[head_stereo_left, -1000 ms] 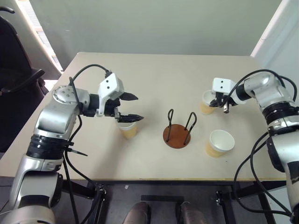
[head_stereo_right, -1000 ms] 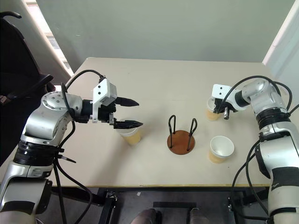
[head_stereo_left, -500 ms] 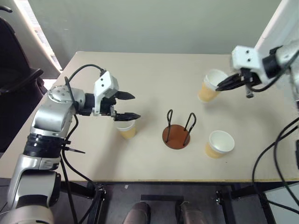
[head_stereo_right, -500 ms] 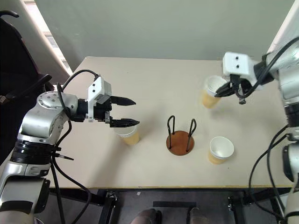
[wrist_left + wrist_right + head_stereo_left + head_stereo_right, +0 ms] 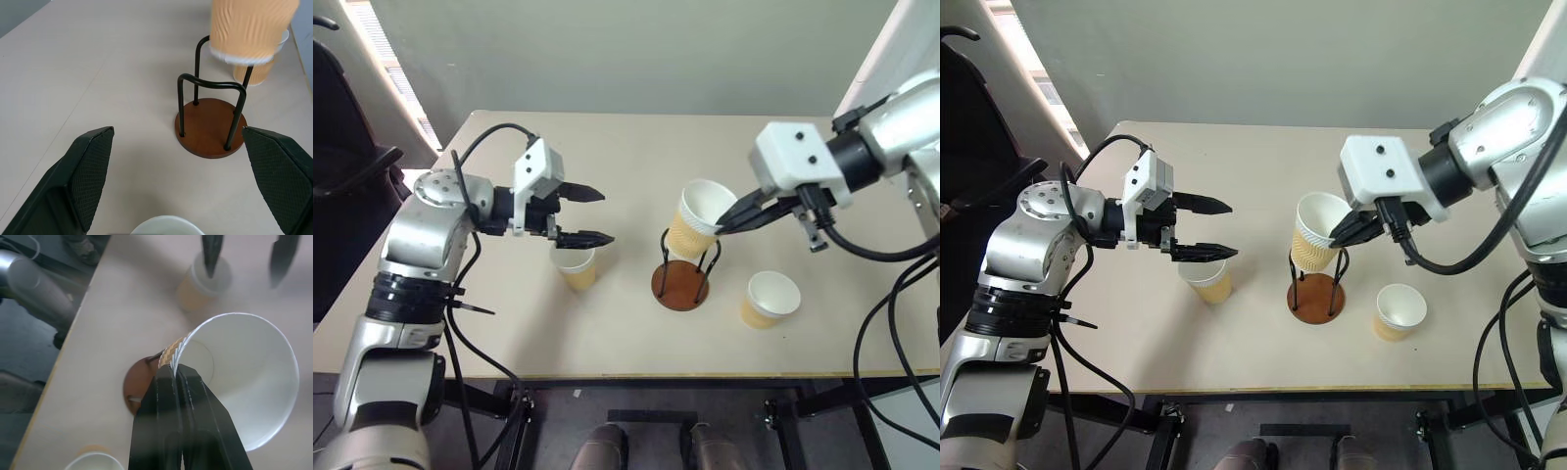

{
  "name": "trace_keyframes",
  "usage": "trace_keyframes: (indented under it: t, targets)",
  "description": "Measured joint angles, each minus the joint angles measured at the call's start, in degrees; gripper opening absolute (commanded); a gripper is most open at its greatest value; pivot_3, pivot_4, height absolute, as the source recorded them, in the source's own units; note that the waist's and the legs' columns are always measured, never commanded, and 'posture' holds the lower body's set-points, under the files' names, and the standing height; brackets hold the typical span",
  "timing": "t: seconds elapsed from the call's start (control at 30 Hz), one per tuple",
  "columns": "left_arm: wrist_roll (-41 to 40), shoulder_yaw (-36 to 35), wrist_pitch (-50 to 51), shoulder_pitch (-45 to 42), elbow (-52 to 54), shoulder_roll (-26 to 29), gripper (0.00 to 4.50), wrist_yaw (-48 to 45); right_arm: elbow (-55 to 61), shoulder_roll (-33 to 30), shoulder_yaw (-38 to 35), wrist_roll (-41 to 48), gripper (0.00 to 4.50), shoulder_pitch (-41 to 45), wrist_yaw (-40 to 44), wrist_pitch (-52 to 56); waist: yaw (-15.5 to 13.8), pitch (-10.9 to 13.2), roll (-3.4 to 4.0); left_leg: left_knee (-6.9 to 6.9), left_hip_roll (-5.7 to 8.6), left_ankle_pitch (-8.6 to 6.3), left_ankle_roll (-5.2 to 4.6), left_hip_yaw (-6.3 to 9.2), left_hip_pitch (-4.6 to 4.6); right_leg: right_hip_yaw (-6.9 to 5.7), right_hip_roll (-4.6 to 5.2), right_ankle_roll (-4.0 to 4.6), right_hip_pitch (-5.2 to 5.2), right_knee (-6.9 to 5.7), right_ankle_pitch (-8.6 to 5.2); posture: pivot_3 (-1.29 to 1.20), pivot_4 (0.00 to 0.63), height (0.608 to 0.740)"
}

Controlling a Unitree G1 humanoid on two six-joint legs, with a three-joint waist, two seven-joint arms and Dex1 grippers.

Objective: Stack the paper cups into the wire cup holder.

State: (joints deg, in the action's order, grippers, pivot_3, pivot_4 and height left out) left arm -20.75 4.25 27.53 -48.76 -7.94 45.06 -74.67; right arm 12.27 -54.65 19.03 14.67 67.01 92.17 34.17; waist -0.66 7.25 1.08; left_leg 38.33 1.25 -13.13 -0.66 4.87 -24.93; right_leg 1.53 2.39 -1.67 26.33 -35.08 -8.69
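Two grippers in play. Right gripper [image 5: 1340, 236] is clenched on the rim of a paper cup [image 5: 1315, 233], one finger inside, one outside. That cup is tan-yellow and ribbed, white inside with a rolled white rim; it hangs tilted in the air directly over the wire cup holder [image 5: 1317, 287], its bottom between the tops of the black wire loops. Holder has a round reddish-brown disc base at table [image 5: 1263, 186] centre. Left gripper [image 5: 1216, 230] is spread wide, empty, above the second cup [image 5: 1206, 279], at the holder's 9 o'clock. Third cup [image 5: 1398, 311] stands upright at the holder's 4 o'clock.
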Motion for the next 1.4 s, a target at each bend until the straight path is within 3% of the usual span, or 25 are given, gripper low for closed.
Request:
trace_keyframes:
  t: [0.4, 0.5, 0.73, 0.9, 1.2, 1.4]
  targets:
    - [-0.02, -0.01, -0.11, 0.61, 0.09, 0.00, 4.50, 0.35, -3.28, 1.01, 2.22, -2.10, 0.04, -1.21, 0.07, -4.29, 0.02, 0.00, 0.00, 0.00, 0.00, 0.02, 0.00, -0.01, -0.01, 0.00, 0.00, -0.07, 0.00, 0.03, 0.04, 0.00, 0.150, 0.740]
    - [-0.02, -0.01, -0.27, 0.64, 0.12, -0.07, 4.50, 0.76, -3.47, 1.68, 2.79, -3.39, 0.55, -1.23, 0.05, -5.17, 0.03, 0.00, 0.00, 0.02, 0.00, 0.02, -0.01, -0.01, 0.00, 0.00, 0.00, -0.09, -0.01, 0.03, 0.06, 0.00, 0.150, 0.740]
    - [-0.28, -0.01, -0.28, 0.69, 1.48, -0.72, 4.50, 1.28, -3.55, 4.54, 4.02, -5.68, 2.85, -2.47, -1.87, -5.26, 0.04, 0.00, 0.00, 0.06, 0.00, 0.04, -0.04, -0.01, -0.01, -0.01, 0.00, -0.11, -0.01, 0.01, 0.09, 0.00, 0.150, 0.740]
    - [0.22, 0.01, -0.27, 1.21, 4.21, 0.01, 4.50, 2.50, -3.61, 5.21, 2.21, -5.15, 2.85, -3.32, -5.66, -1.82, 0.05, 0.00, 0.00, 0.09, 0.00, 0.05, -0.03, -0.02, -0.02, -0.01, 0.00, -0.12, -0.03, 0.02, 0.10, 0.00, 0.150, 0.740]
    - [7.45, 3.54, 0.03, 6.33, 17.62, 12.97, 4.50, 1.14, 1.82, 3.67, -9.43, 10.48, 2.85, -4.01, -8.03, 18.17, 0.26, -0.01, -0.01, 0.03, 0.01, 0.12, 0.11, -0.04, 0.01, 0.01, -0.03, 0.05, -0.05, 0.08, -0.06, 0.00, 0.150, 0.740]
    - [12.78, 7.79, 0.44, 7.39, 19.80, 13.98, 4.50, 1.72, 3.89, 3.50, -12.03, 18.05, 2.85, -4.27, -10.47, 25.54, 0.30, -0.01, -0.02, 0.03, 0.01, 0.03, -0.08, 0.00, 0.03, 0.01, -0.03, 0.10, -0.03, 0.02, -0.07, 0.00, 0.150, 0.740]
